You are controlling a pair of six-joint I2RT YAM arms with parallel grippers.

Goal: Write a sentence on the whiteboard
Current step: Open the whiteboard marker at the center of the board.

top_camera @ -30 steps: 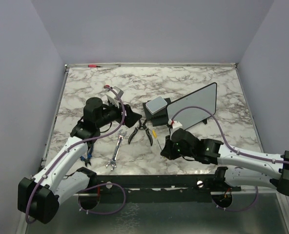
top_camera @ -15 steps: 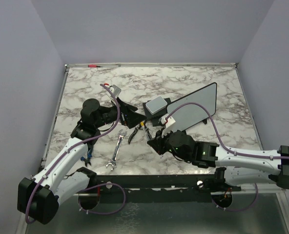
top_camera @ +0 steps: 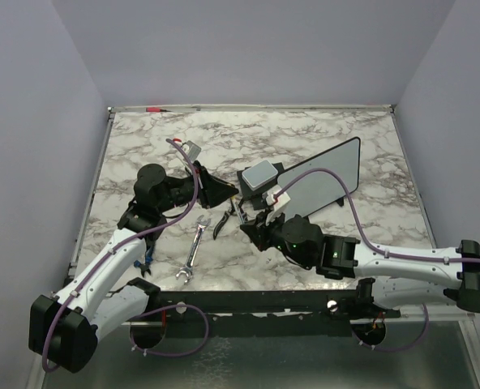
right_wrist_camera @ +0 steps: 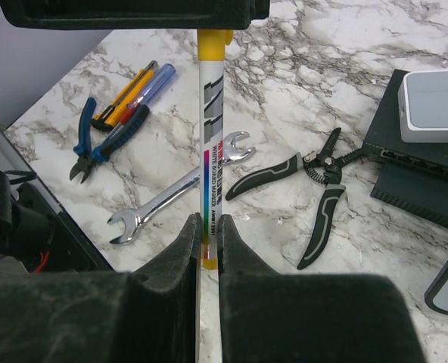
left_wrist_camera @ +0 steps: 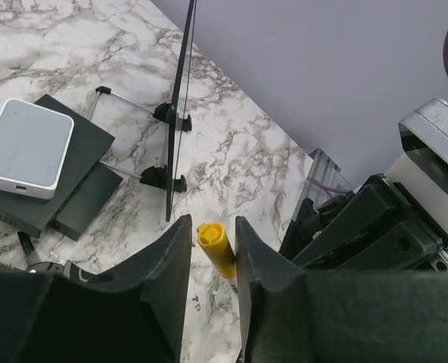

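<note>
Near the whiteboard (top_camera: 325, 180), right tool (right_wrist_camera: 207, 224) clamps the marker (right_wrist_camera: 211, 128); left tool (left_wrist_camera: 213, 228) half-closed around its yellow cap (left_wrist_camera: 215, 248), grip unclear. Uncapping, probably.

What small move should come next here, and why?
Probably firm up the left gripper on the yellow cap and pull it off. The right gripper is shut on the marker, the cap is on, and the left jaws flank it, though whether they pinch yet is unclear. The whiteboard cannot be written on until then.
</note>
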